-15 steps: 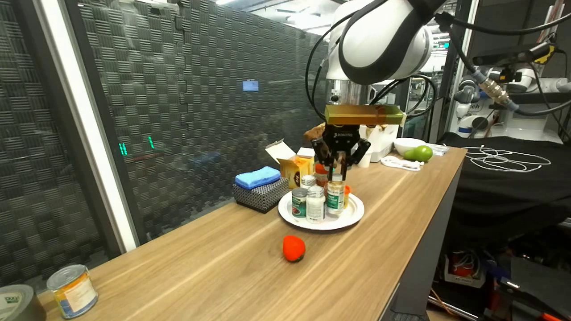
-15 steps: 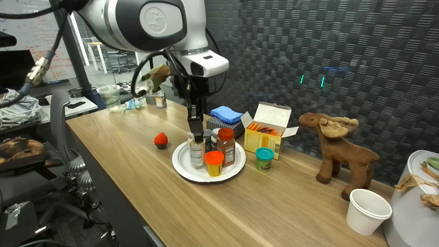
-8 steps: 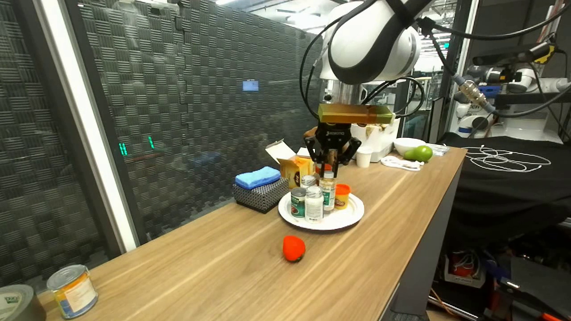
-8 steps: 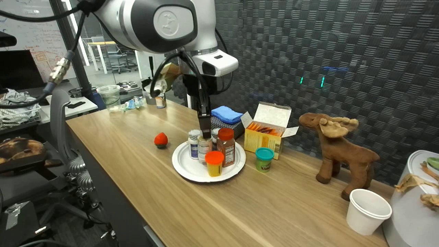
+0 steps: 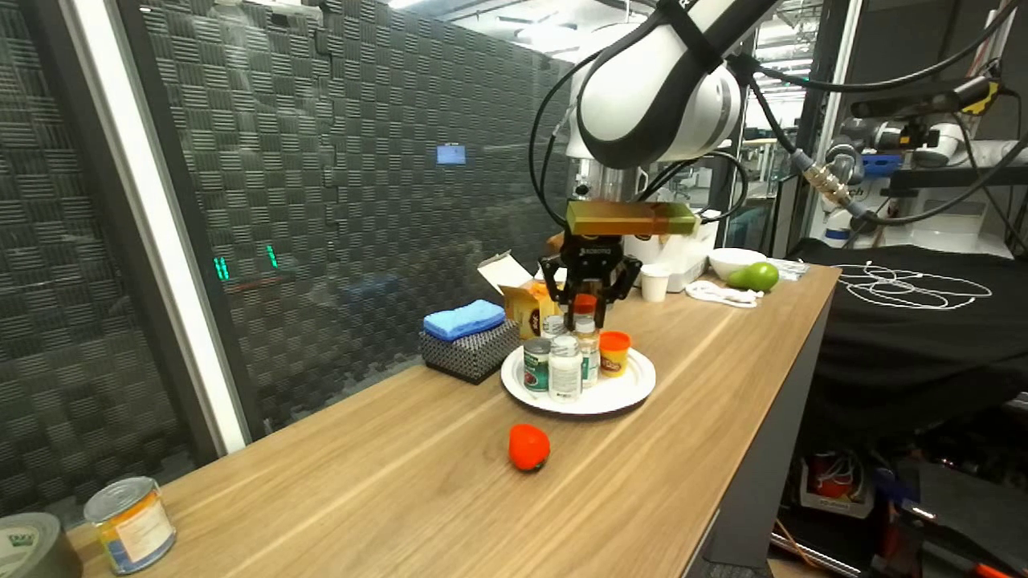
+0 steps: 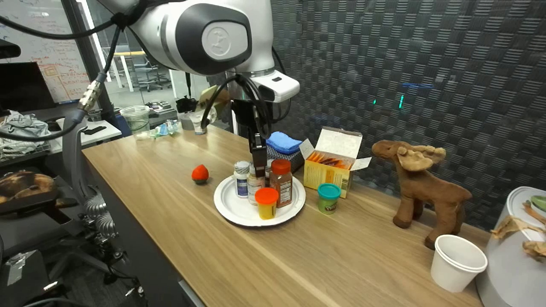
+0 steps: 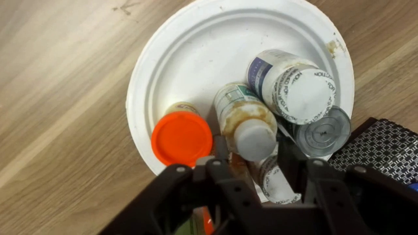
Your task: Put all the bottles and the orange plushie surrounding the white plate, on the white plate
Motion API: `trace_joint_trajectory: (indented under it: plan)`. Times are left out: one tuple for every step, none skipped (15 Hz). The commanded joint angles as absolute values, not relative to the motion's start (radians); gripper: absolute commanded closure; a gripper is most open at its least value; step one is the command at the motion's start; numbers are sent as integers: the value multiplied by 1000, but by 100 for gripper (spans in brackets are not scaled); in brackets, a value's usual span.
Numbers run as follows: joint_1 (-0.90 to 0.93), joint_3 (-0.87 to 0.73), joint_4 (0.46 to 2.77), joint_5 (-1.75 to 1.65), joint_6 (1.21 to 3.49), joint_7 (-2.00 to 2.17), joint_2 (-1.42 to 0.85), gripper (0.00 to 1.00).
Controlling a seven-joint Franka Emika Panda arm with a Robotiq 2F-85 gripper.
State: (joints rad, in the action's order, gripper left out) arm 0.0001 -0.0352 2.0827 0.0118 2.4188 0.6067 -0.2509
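Observation:
The white plate bears several upright bottles. Among them are a taller amber-orange one with a red cap, a white one with a blue label and a tub with an orange lid. My gripper straddles the cap of a green-labelled white-capped bottle, which stands on the plate. Slim gaps show beside the cap, so the jaws are open. A teal-lidded tub stands on the table just off the plate. Also off it lies a red-orange lump with a dark base, the likeliest orange plushie.
An opened yellow box and a patterned block with a blue cloth stand close behind the plate. A brown plush moose and white cups are farther along. A tin can stands at the table's opposite end.
The white-capped bottle has moved across the plate, away from the blue-labelled bottle and toward the amber-orange one, and come down. My jaws have parted from its cap.

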Motion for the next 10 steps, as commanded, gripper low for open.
trace_joint_trajectory:
  plan:
    - [24, -39, 2083, 24, 2405, 578, -207, 21]
    - [33, -43, 2092, 5, 2413, 593, -185, 15]
    - [40, -47, 2090, -8, 2408, 608, -165, 8]
    - [44, -51, 2085, -23, 2399, 619, -152, 1]
    - [44, -54, 2073, -36, 2385, 624, -141, 0]
    - [40, -56, 2058, -49, 2366, 627, -133, 0]
    - [30, -62, 2037, -64, 2346, 630, -134, 0]
    - [21, -68, 2014, -68, 2329, 631, -138, 0]
    - [6, -76, 1983, -54, 2303, 614, -152, 0]
    - [-6, -86, 1952, -41, 2283, 598, -168, 0]
